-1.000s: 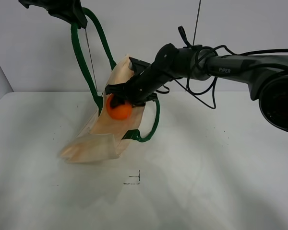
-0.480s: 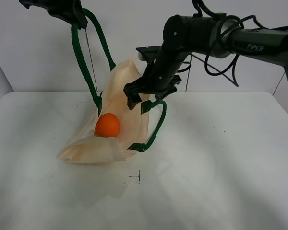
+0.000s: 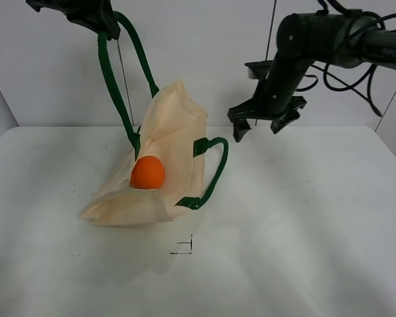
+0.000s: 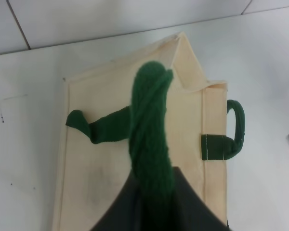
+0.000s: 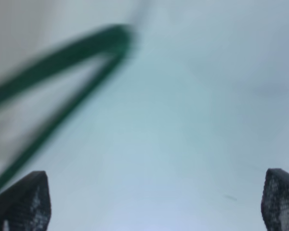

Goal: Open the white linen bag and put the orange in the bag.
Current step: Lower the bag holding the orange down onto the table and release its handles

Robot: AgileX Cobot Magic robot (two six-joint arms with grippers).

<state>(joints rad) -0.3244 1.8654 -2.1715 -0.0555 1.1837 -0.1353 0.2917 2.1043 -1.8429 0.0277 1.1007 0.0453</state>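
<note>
R gripper (image 3: pixel 257 129) hangs in the air w/ jaws spread wide and nothing between them; its wrist cam is blurred but shows both fingertips far apart over bare table (image 3: pixel 284 251). Below it and off to its L side lies the second handle (image 4: pixel 216 147), a loose green loop drooping from the near edge of the white linen bag (image 3: pixel 178 125), not touched by either arm. Further over on that same side, lower than the R gripper, the orange (image 3: pixel 148 173) sits in the bag's gaping mouth, resting on the inner cloth, approx where the bag folds onto the table. L gripper (image 3: pixel 99 23) is up high, well above the orange, clamped on the green handle (image 4: pixel 151 120) and holding that side of the bag up so the mouth is open. Progress, as I read it: bag opened, orange inside, R arm clear of it, so the main job looks done. What's left is prob. only for L to let go of the handle, if req'd
</note>
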